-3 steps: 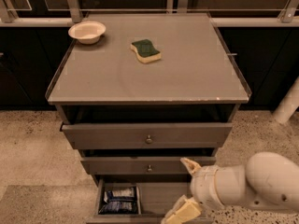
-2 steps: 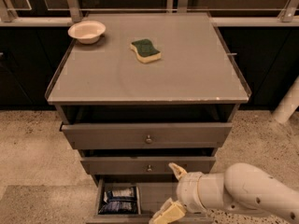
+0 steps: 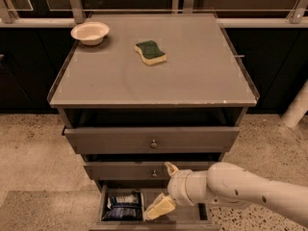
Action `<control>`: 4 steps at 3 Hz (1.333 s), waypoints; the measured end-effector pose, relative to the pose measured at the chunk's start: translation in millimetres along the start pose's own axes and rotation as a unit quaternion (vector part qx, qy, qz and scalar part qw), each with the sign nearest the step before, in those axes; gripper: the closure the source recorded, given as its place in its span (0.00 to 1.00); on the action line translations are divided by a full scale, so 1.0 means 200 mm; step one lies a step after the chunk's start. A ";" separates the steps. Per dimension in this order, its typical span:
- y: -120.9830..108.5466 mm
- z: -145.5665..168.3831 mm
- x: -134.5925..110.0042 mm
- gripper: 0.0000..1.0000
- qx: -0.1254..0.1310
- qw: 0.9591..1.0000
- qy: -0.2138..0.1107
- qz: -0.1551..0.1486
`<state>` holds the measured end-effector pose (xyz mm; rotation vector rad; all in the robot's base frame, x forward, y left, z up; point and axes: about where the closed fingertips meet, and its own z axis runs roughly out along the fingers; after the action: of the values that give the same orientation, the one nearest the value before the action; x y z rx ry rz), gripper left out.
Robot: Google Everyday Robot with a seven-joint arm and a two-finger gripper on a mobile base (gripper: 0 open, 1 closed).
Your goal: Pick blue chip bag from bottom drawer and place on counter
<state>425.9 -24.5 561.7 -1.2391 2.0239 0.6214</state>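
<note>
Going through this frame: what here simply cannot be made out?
1. Small dark-blue foil chip bag: print too small to read in the camera view.
2. Shallow grey metal bottom drawer: front cut off by the lower edge, right side hidden by the white arm.
3. Open two-finger tool, over that drawer right of the bag: contact with the bag cannot be told.

Arm (image 3: 250, 191) low from the right; gripper (image 3: 165, 189) at bottom centre, fingers (image 3: 160, 208) apart
</note>
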 end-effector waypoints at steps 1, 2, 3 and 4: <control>-0.01 0.00 0.04 0.00 0.004 1.000 0.001 0.014; -0.19 0.06 0.15 0.00 0.038 0.999 -0.013 0.031; -0.39 0.20 0.27 0.00 0.070 0.994 -0.057 0.062; -0.48 0.41 0.42 0.00 0.067 0.989 -0.085 0.103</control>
<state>510.0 -58.2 440.0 -0.8750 2.0280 0.6527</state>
